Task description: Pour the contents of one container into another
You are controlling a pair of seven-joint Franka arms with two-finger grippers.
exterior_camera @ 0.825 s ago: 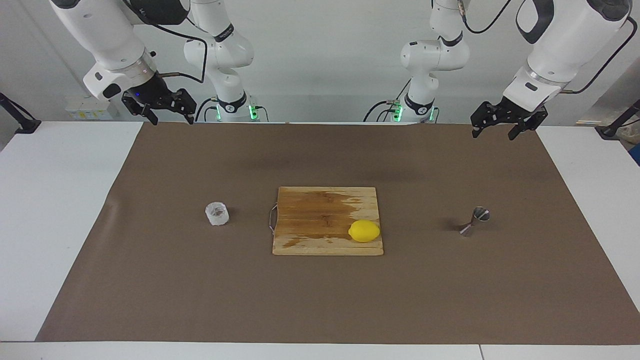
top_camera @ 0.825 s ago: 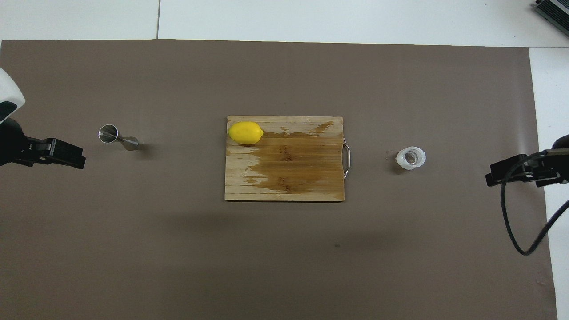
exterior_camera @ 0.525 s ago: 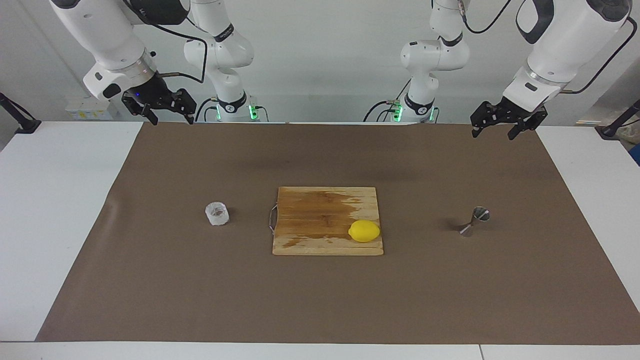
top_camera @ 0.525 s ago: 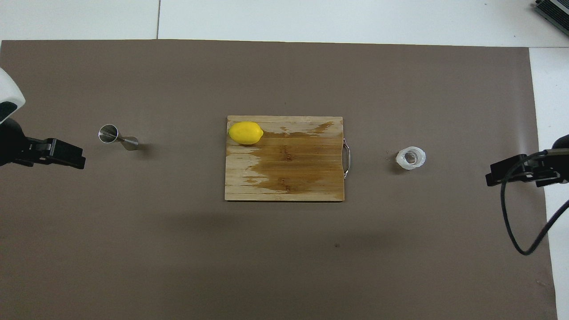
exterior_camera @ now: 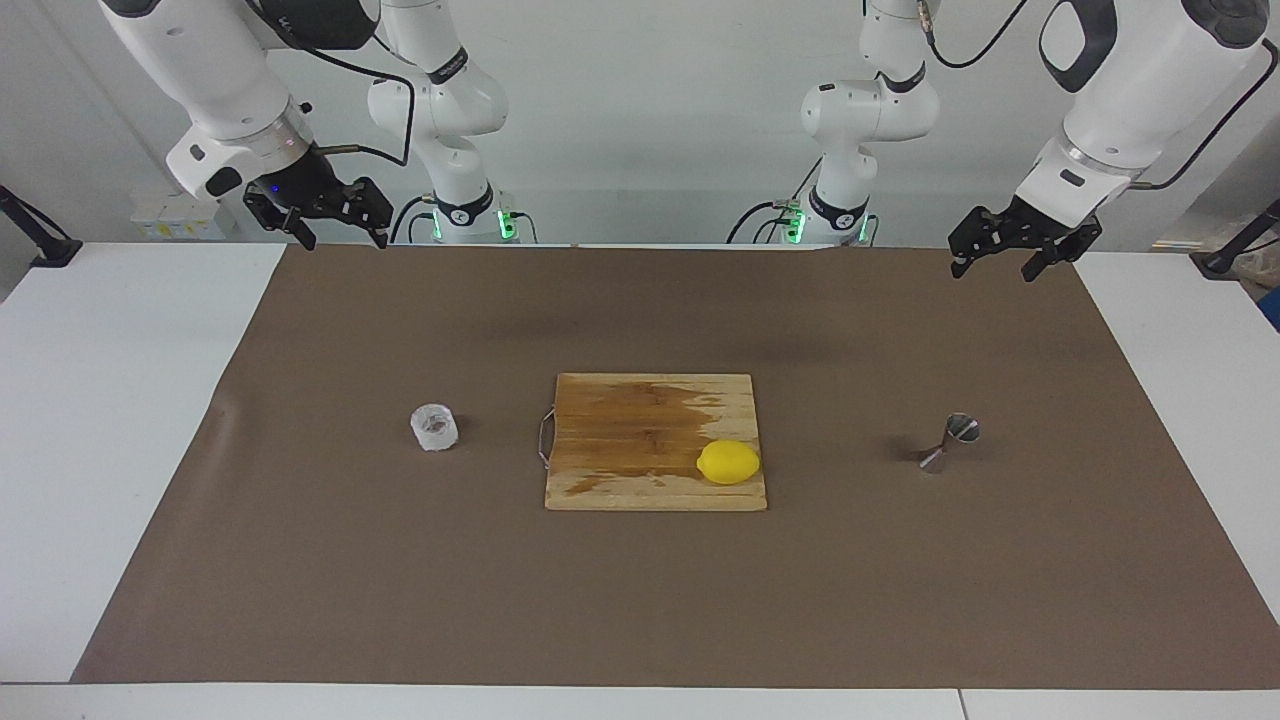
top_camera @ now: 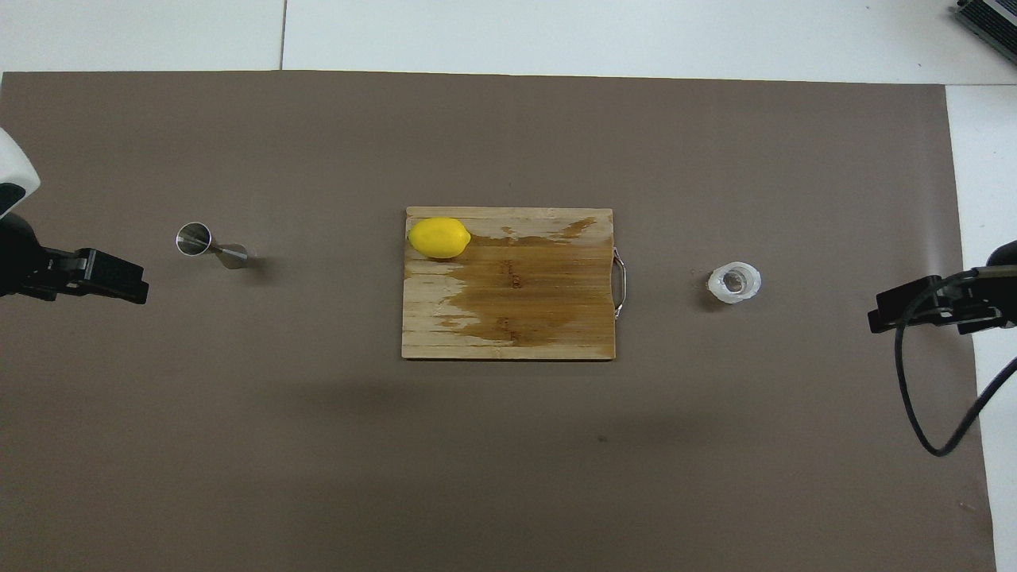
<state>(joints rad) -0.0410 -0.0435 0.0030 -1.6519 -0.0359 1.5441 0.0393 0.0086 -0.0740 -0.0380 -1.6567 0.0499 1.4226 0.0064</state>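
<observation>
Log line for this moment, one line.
phase: pre-grasp | left gripper: open, raised, empty | right gripper: open, raised, empty | glass cup: upright on mat | jigger: on mat

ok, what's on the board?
On the board only a lemon, at the corner farthest from the robots toward the left arm's end, plus a dark wet-looking stain. What is under the lemon is covered.

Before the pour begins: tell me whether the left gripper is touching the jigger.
Apart. The facing view shows the left gripper raised, open, with bare mat between it and the jigger.

Even bright light, soft shadows
</observation>
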